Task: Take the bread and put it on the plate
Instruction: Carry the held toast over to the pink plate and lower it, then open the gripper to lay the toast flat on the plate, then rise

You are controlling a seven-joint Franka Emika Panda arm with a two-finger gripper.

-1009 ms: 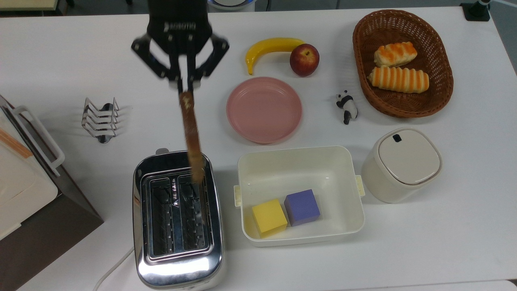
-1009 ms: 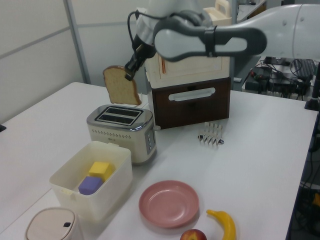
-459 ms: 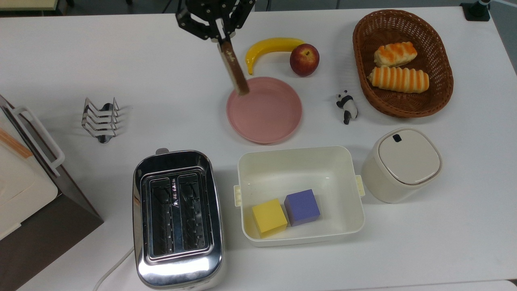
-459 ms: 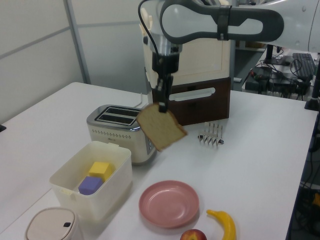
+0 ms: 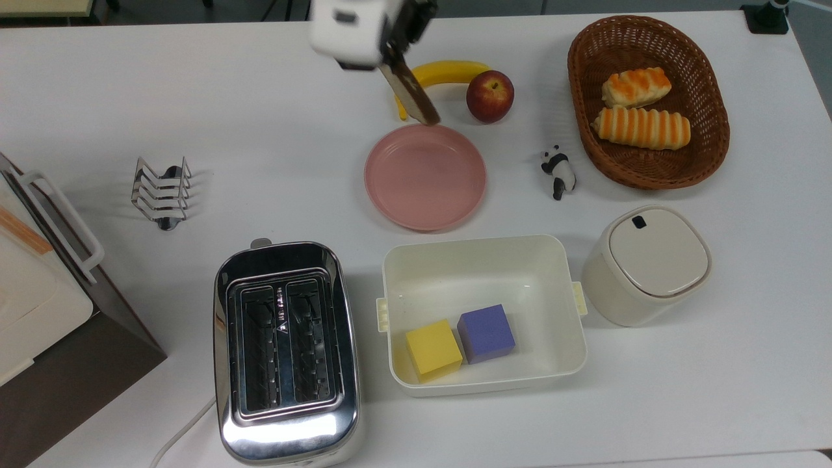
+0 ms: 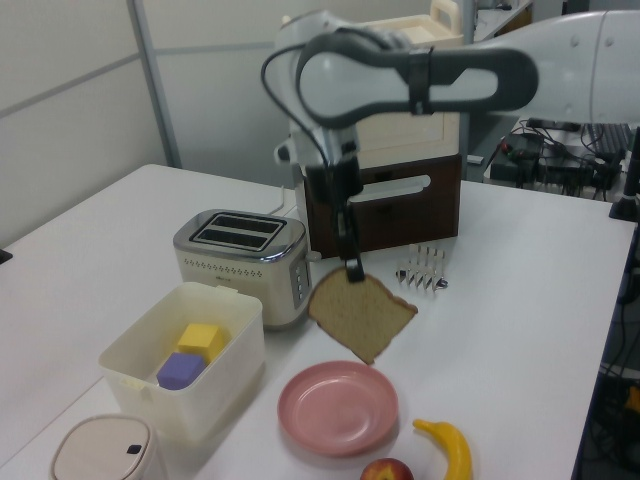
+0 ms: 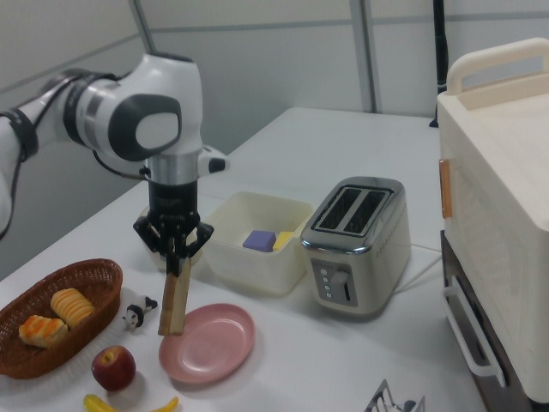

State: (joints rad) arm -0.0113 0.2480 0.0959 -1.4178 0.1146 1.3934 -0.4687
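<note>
bread (image 6: 361, 315) is held in the air above the plate (image 6: 338, 407), clear of it, clamped at its top edge by the gripper (image 6: 352, 270). arm is bent over, wrist pointed straight down. slice is hung on edge, tilted, rounded top turned toward the left view's left.

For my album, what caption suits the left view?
Gripper dangles the slice of toast above the pink plate.

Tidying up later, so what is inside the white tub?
The white tub holds a yellow block and a purple block, touching, near one wall. The rest of its floor is bare; nothing is covered.
</note>
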